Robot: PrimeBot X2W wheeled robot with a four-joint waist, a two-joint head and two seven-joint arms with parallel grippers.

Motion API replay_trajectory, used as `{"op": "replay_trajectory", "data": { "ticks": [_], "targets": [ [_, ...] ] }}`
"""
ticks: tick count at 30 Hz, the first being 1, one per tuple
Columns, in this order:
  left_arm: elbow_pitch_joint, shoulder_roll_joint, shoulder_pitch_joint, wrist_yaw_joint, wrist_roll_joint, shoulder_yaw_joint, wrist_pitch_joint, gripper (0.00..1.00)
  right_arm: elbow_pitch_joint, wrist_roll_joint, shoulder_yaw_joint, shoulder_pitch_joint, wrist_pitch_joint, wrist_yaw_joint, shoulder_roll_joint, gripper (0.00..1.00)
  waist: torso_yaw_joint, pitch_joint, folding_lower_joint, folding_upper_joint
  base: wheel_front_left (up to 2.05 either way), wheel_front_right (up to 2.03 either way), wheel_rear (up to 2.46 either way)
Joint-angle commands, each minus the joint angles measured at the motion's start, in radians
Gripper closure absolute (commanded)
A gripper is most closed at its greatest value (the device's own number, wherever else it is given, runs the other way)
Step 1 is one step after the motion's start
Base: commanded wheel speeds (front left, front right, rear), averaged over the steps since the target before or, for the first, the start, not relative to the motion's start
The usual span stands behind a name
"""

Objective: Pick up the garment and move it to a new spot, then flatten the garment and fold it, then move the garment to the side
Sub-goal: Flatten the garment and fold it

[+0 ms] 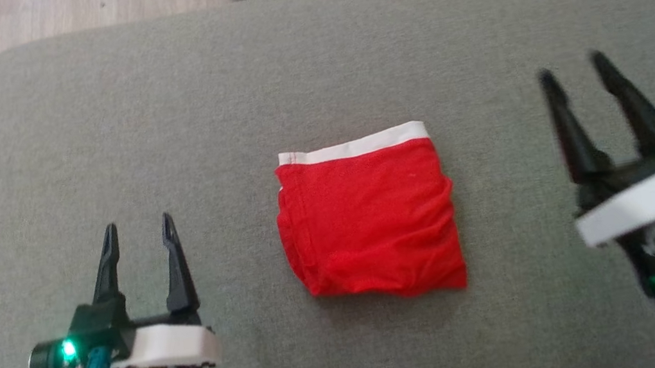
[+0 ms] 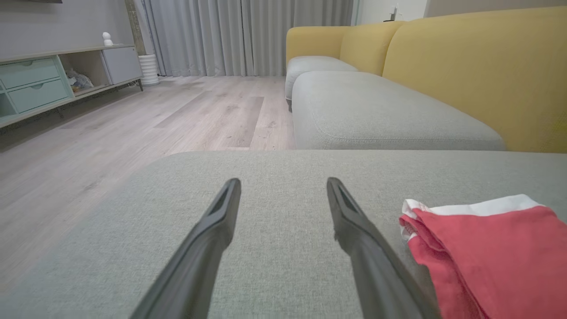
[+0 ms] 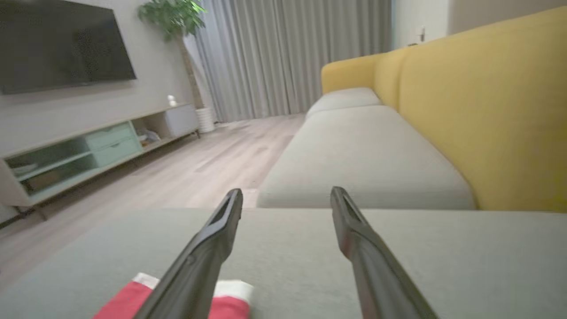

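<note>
Red garment [image 1: 370, 220], folded square with its white waistband [image 1: 360, 143] at twelve o'clock, lies flat on the grey cushion [image 1: 310, 69]. Your left gripper [image 1: 137, 223] at eight o'clock and right gripper [image 1: 571, 64] at three o'clock both gape empty, clear of it.

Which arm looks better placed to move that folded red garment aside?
Probably left: the left gripper sits open, low over the cushion, with the garment close beside it. The right gripper is open too, but looks raised higher.
</note>
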Motion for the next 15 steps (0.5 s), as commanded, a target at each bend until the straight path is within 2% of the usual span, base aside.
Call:
{"op": "replay_trajectory", "data": {
  "ticks": [1, 7, 15],
  "targets": [
    [-0.032, 0.035, -0.013, 0.006, 0.007, 0.049, -0.006, 0.00, -0.041, -0.012, 0.000, 0.018, 0.004, -0.001, -0.009, 0.00, -0.011, -0.011, 0.0000, 0.0000, 0.00, 0.00, 0.00],
    [-0.050, 0.066, 0.044, 0.020, -0.009, 0.063, 0.007, 0.00, -0.093, -0.051, -0.128, 0.142, 0.052, -0.001, 0.022, 0.00, -0.046, -0.052, 0.0000, 0.0000, 0.00, 0.00, 0.00],
    [-0.078, 0.094, 0.122, 0.037, -0.025, 0.062, 0.029, 0.00, -0.159, -0.072, -0.106, 0.256, 0.108, -0.001, 0.058, 0.00, -0.064, -0.110, 0.0000, 0.0000, 0.00, 0.00, 0.00]
  ]
}}
